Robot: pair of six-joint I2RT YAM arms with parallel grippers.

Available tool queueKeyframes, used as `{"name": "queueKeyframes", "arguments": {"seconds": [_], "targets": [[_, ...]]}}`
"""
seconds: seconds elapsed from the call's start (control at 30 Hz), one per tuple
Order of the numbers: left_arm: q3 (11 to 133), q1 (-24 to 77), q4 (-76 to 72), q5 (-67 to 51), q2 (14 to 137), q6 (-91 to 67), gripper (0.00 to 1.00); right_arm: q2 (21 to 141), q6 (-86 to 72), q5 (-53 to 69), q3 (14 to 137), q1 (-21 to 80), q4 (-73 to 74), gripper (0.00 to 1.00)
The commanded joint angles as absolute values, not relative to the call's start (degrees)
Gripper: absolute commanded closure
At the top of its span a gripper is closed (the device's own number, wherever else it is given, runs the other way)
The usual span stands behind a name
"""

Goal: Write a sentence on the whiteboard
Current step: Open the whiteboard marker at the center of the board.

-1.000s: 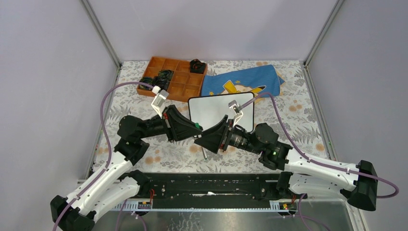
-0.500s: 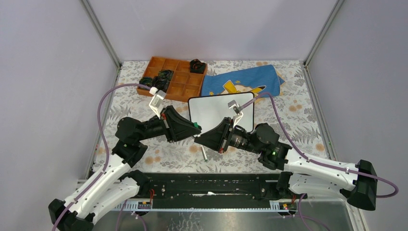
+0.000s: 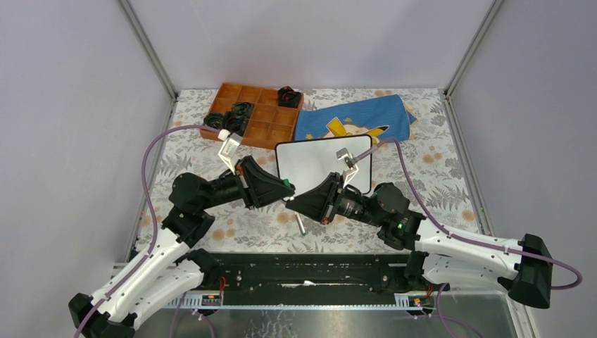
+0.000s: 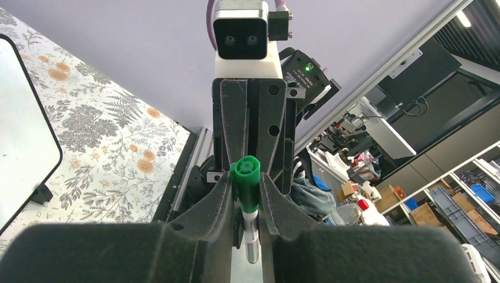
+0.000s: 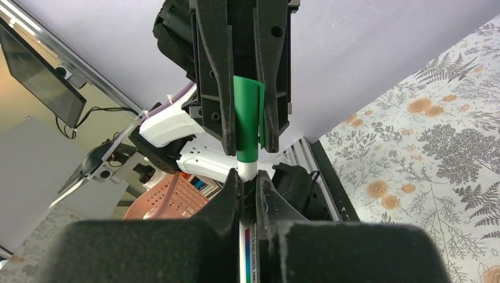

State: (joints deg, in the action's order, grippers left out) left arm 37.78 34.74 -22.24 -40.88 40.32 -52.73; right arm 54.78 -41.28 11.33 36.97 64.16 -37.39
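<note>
Left gripper (image 4: 244,197) is pinched on the green cap (image 4: 245,180) of the marker (image 5: 248,259). Right gripper (image 5: 247,187) is pressed onto the marker's white barrel just below the cap, and the two grippers sit nose to nose. The cap looks seated on the barrel, so the step is judged as pulling the cap off, with writing not started. Whiteboard (image 3: 310,160) lies flat just beyond both grippers, mostly on the far side of the right one. Its face is blank, with no sentence on it. Risk: an off-axis pull could twist the barrel or slip it through the right fingers, since they hold it close to the cap with the tail hanging out below. A slipped barrel would end up badly angled for writing or drop onto the table. Risk: the cap pops free with a jerk and the right gripper swings into the whiteboard, shoving it toward the blue cloth (image 3: 355,118) behind. Risk: the left fingers slide off the smooth cap and it stays on.
</note>
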Motion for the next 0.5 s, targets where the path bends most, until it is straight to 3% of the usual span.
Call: {"name": "queueKeyframes", "arguments": {"seconds": [0.0, 0.47], "targets": [[41.4, 33.7, -29.3, -34.1, 38.5, -52.8, 1.0, 53.0, -42.7, 12.4, 35.3, 64.2, -35.9, 1.0], [41.9, 33.6, -30.0, -30.8, 38.2, -53.0, 1.0, 52.1, -43.3, 12.1, 33.8, 64.2, -36.2, 1.0]]}}
